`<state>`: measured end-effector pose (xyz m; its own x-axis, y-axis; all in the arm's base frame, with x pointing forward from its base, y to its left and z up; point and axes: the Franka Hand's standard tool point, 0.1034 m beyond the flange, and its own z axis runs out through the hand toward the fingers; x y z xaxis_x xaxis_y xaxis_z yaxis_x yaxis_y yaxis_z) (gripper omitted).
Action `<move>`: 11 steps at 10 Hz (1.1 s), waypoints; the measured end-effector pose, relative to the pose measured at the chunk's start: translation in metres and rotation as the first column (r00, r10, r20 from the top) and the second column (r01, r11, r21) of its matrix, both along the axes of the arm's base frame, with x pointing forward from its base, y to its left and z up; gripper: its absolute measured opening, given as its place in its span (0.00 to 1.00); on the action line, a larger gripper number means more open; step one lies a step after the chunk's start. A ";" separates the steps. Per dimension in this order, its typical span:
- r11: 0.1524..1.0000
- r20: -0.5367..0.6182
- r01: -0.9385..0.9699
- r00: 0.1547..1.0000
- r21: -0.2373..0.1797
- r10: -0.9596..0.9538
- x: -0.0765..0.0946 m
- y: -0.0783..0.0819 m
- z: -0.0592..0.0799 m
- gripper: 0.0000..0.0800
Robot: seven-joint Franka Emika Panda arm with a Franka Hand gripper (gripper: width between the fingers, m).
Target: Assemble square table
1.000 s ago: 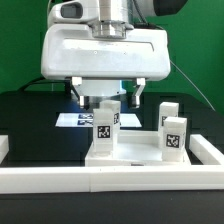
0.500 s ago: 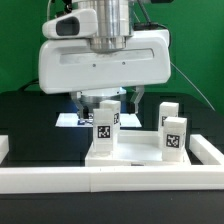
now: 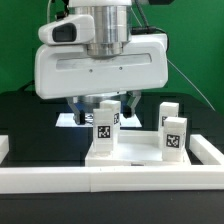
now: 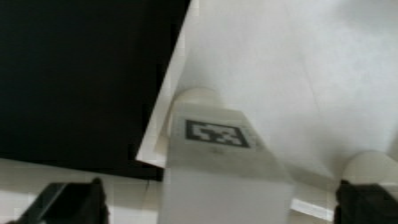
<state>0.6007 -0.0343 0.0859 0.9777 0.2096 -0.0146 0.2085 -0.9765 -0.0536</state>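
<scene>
In the exterior view, the square table (image 3: 138, 152) lies as a flat white slab on the black work surface, pressed up against the long white barrier rail (image 3: 110, 180) that runs across the front. Three white leg blocks stand upright on it: one near the middle with its tag facing the camera (image 3: 105, 125), one toward the exterior view's right, also tagged (image 3: 174, 136), and a third just behind that one (image 3: 168, 108). Whether they are screwed home or merely set in place cannot be told from here. A fourth leg is partly in sight just behind the middle one, so by my judgement the assembly is well along but unfinished. The gripper (image 3: 100, 103) hangs just above and behind the middle leg, its jaws spread wide and holding nothing. Behind it, the marker board (image 3: 68, 119) shows as a bright strip on the table.

In the wrist view, the tagged top of a leg (image 4: 219, 134) rises between the two dark fingertips (image 4: 71, 201), which stand well apart on either side without touching it. The pale slab fills the frame beyond the leg, against the black table.
</scene>
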 end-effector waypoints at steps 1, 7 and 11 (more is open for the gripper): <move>1.000 0.000 0.001 1.000 0.000 -0.001 0.000 -0.002 0.000 0.80; 1.000 0.009 0.021 1.000 -0.001 -0.021 0.002 0.001 0.000 0.36; 0.941 -0.004 0.338 0.941 -0.007 -0.338 0.001 0.005 -0.001 0.36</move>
